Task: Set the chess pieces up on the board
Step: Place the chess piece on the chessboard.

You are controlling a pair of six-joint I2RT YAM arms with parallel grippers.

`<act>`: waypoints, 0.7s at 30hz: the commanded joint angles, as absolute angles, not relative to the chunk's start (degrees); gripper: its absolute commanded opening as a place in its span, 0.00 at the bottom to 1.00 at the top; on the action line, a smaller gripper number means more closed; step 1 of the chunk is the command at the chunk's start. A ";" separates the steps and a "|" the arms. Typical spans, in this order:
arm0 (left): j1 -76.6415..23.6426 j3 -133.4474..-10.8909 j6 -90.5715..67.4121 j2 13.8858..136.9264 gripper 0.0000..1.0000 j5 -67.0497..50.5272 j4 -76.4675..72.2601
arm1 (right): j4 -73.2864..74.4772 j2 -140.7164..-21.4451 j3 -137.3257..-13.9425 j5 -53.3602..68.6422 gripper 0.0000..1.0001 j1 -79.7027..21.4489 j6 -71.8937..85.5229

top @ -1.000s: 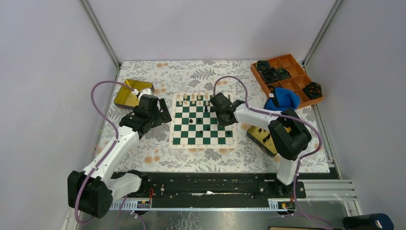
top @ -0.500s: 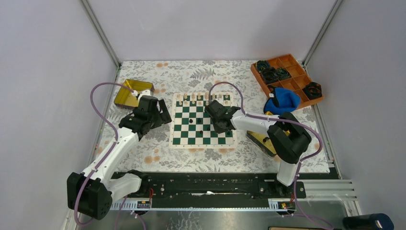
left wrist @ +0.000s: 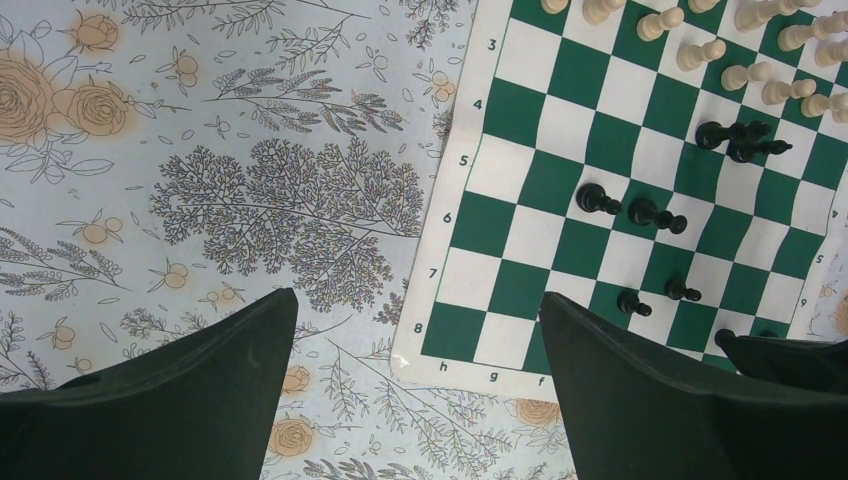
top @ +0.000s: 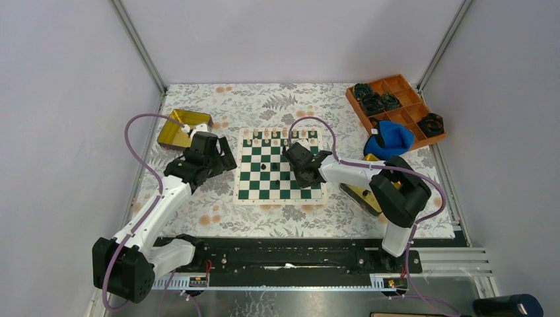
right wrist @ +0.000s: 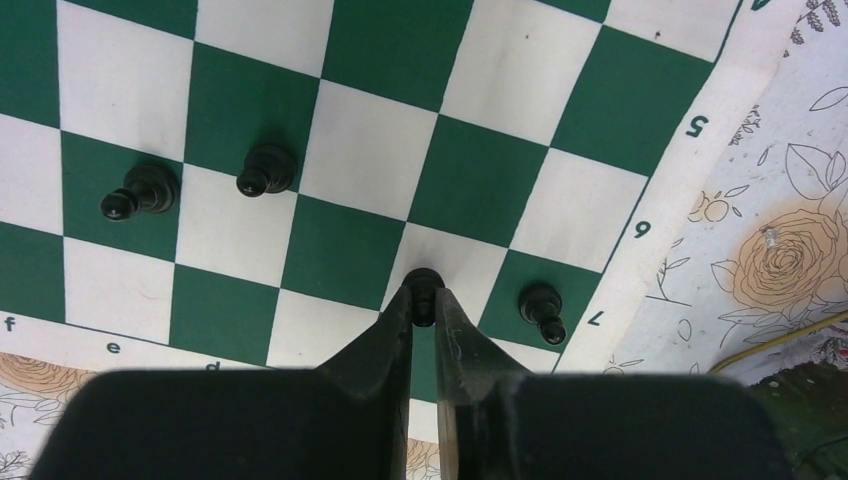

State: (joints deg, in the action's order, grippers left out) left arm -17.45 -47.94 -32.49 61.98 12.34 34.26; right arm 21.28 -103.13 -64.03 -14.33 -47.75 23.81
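The green-and-white board [top: 254, 185] lies mid-table. A row of cream chess pieces [top: 271, 134] stands along its far edge; a few black ones [top: 264, 166] stand mid-board. My right gripper [top: 306, 178] is low over the board's near right part. In the right wrist view it [right wrist: 424, 297] is shut on a black pawn [right wrist: 424, 283] over a white square near row 7. Other black pawns [right wrist: 265, 170] stand nearby. My left gripper [top: 223, 160] is open and empty, above the tablecloth left of the board [left wrist: 530, 235]; it also shows in the left wrist view [left wrist: 415, 315].
A gold tin [top: 179, 127] sits at the far left. Another gold tin [top: 362, 191] holding black pieces sits right of the board under my right arm. An orange compartment tray [top: 396, 105] with black rings and a blue cloth [top: 389, 139] are at the far right.
My right gripper has moved a little toward the board's near right part, still shut on the pawn. The left arm has barely moved.
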 commanded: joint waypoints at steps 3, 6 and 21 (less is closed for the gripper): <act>-16.98 -48.34 -32.87 62.27 0.99 11.60 32.79 | 21.13 -100.35 -64.15 -17.04 0.00 -48.31 24.04; -17.04 -48.59 -32.72 62.44 0.99 11.69 32.85 | 21.12 -100.52 -64.25 -17.35 0.00 -48.34 23.90; -16.98 -48.63 -32.52 63.62 0.99 11.78 32.33 | 21.29 -102.25 -64.75 -17.23 0.02 -48.31 23.73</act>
State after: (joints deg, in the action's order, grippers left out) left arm -17.45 -47.94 -32.49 63.40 11.97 34.24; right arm 21.34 -103.11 -63.88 -15.94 -47.75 23.77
